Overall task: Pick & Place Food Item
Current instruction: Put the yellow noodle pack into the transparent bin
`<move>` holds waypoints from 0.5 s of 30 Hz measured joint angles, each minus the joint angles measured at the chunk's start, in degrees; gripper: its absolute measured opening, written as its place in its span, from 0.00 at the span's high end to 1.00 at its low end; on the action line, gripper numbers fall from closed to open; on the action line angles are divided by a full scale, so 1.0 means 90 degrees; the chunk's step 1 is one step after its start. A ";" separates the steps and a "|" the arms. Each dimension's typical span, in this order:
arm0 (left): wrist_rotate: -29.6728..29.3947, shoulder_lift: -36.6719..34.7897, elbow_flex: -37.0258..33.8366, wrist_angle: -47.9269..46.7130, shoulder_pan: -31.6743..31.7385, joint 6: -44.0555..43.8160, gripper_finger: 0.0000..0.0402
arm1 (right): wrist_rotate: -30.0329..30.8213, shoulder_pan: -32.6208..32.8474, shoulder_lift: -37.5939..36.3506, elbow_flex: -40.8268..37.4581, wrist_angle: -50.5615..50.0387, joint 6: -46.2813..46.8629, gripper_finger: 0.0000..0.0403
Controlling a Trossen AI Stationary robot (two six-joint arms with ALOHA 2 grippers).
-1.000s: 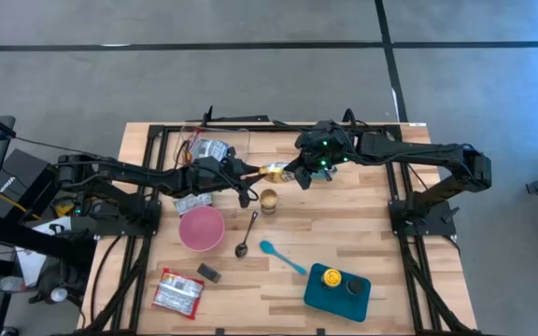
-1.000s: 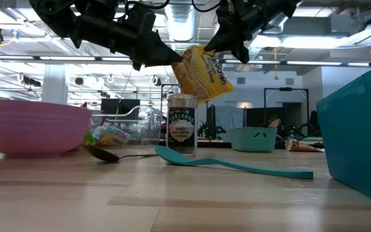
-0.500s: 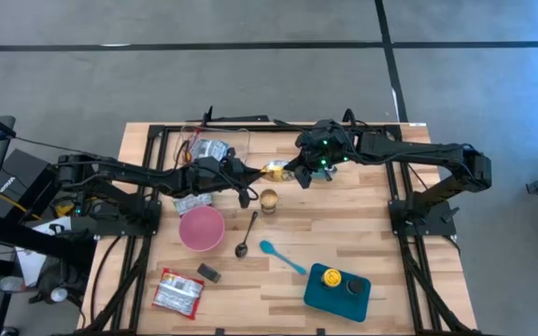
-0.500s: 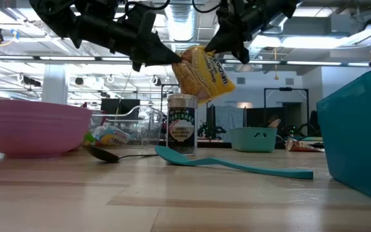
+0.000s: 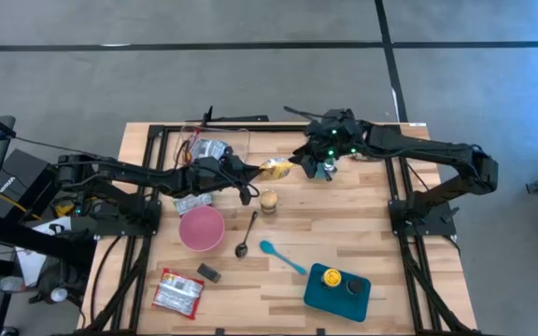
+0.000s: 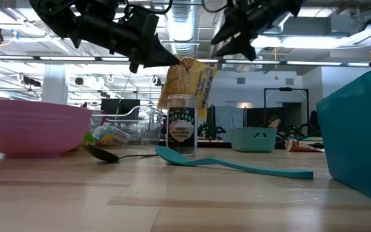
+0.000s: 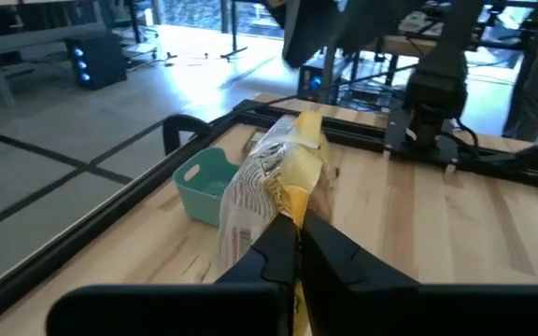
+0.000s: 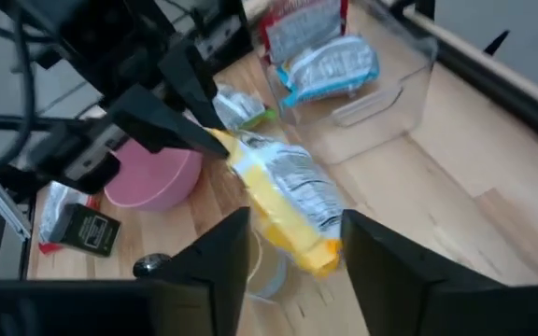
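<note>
A yellow snack packet (image 5: 275,169) hangs in the air above a spice jar (image 5: 269,201) near the table's middle. My left gripper (image 5: 253,177) is shut on it from the left; the low view shows it (image 6: 167,61) with the packet (image 6: 187,80) hanging below. My right gripper (image 5: 309,172) stands open just right of the packet, touching nothing. In the right wrist view its two fingers (image 8: 215,254) stand apart, the packet (image 8: 283,201) beyond them. My left gripper pinches the packet's near end (image 7: 288,201) between its two shut fingers (image 7: 274,247), coming nearly level from the table's left. The packet is lifted clear of the table and droops from the fingers, its free end (image 6: 184,103) just behind the jar's lid.
A pink bowl (image 5: 201,228), a metal spoon (image 5: 247,235) and a teal spoon (image 5: 281,255) lie nearer the front. A teal container (image 5: 337,287) sits front right, a red packet (image 5: 177,291) front left. A clear bin (image 5: 208,149) with packets stands far left.
My right gripper has opened, let go of the yellow packet and drawn back toward the table's right and far edge. The packet, before stretched between both grippers, now hangs from my left gripper alone and has swung down toward the jar.
</note>
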 joint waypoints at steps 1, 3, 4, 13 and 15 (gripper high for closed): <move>-0.0055 0.0000 0.0000 0.0002 0.0000 0.0000 1.00 | -0.0001 -0.0021 -0.0088 0.0000 0.0003 0.0000 0.57; -0.0159 -0.0010 0.0000 0.0010 0.0000 -0.0030 1.00 | -0.0002 -0.0052 -0.0282 0.0002 0.0002 -0.0006 0.54; -0.0228 -0.0041 0.0000 -0.0006 0.0000 -0.0109 1.00 | 0.0001 -0.0069 -0.0376 0.0000 -0.0004 -0.0007 0.53; -0.1146 -0.0743 0.0000 -0.0031 0.0000 -0.0809 1.00 | 0.0055 -0.0171 -0.1107 0.0002 -0.0006 -0.0005 0.52; -0.1444 -0.1016 0.0000 -0.0053 0.0000 -0.0828 1.00 | 0.0092 -0.0171 -0.1187 0.0002 -0.0008 0.0000 0.53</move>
